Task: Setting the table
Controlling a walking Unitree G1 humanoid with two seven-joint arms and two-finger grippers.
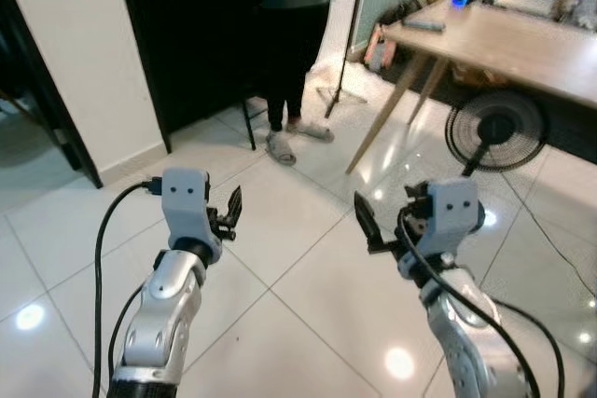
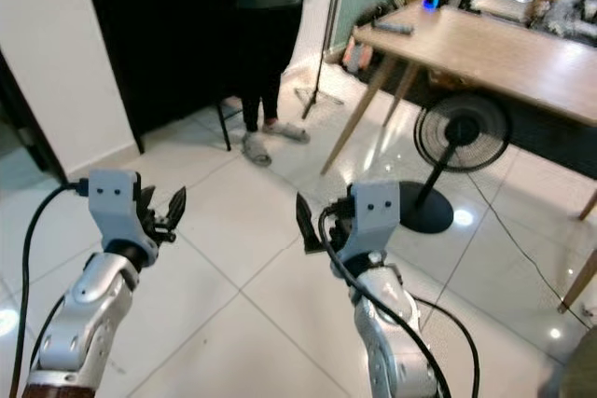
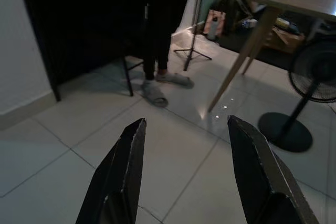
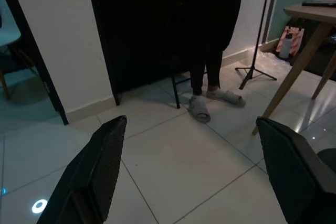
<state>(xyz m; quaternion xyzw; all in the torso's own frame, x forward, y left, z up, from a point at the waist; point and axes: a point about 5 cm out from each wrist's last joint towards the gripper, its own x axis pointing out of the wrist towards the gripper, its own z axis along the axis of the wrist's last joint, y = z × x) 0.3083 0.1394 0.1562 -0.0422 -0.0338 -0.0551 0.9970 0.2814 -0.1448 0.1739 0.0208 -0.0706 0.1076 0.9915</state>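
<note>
Both my arms are raised in front of me over the white tiled floor. My left gripper (image 1: 229,210) is open, and its two black fingers (image 3: 122,177) have only floor between them. My right gripper (image 1: 378,223) is open too, its fingers (image 4: 100,169) spread wide with nothing held. A light wooden table (image 1: 522,48) stands ahead to the right, well beyond both grippers. On its near corner lies a flat dark object (image 1: 424,23), and clutter that I cannot make out sits at its far end.
A person (image 1: 294,34) in dark trousers and slippers stands ahead beside a dark doorway. A thin tripod stand (image 1: 343,62) rises between the person and the table. A black floor fan (image 1: 496,130) sits under the table's near side. A cable trails across the tiles at the right.
</note>
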